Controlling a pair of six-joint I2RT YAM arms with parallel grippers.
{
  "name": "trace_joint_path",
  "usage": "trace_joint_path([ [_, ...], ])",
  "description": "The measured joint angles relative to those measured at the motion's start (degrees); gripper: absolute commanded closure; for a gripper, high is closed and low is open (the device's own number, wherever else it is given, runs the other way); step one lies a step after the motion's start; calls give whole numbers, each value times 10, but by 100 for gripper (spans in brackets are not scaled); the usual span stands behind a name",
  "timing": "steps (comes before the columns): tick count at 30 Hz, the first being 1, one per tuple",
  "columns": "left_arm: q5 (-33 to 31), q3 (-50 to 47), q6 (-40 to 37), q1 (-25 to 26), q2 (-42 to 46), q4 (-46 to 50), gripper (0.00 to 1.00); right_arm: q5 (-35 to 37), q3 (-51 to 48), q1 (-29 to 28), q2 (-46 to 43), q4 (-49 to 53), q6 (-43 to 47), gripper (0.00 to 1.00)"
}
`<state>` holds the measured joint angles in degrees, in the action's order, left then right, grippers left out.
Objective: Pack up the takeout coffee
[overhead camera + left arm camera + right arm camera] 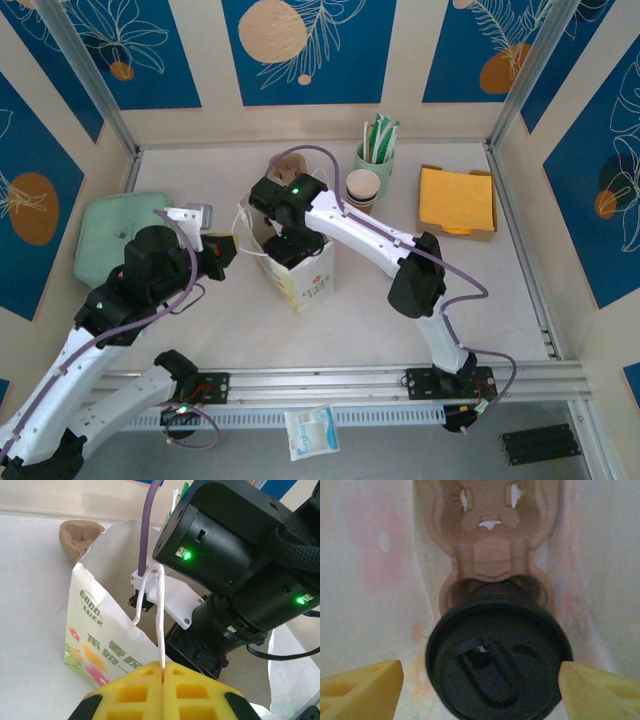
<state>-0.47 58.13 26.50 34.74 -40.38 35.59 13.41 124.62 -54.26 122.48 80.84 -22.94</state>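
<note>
At left, with left gripper, pinches the white string handle between closed fingers, holding the paper bag upright and open. At right, with right gripper inside the bag, spreads fingers either side of the coffee cup, seated in the cardboard carrier. Next, probably: lift straight up, clear of cup and bag walls, handle held taut.

The bag is matt white paper with printed colours; its handle is twisted white string. The lid is smooth black plastic with a dull sheen. The carrier looks like rough brown moulded pulp. The 2 pads look like matt yellow foam. The arm housing is smooth black plastic, its cable glossy purple. The rail is brushed metal, the table matt white.
</note>
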Motion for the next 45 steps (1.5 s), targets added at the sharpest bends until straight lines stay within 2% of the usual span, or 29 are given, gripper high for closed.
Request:
trace_joint_path([
  [18,-1,3,0,0,-4,2,100,10,71,-9,0,40,1,12],
  [28,0,9,0,0,-18,0,100,-2,-9,0,0,-6,0,8],
  [30,0,11,0,0,-22,-1,100,-6,-28,5,-1,-18,-1,3],
  [33,0,12,0,0,-26,-3,100,-12,-45,16,-12,-31,-5,1],
  [45,0,13,0,0,-33,-5,100,-23,-31,24,-16,-48,-7,1],
])
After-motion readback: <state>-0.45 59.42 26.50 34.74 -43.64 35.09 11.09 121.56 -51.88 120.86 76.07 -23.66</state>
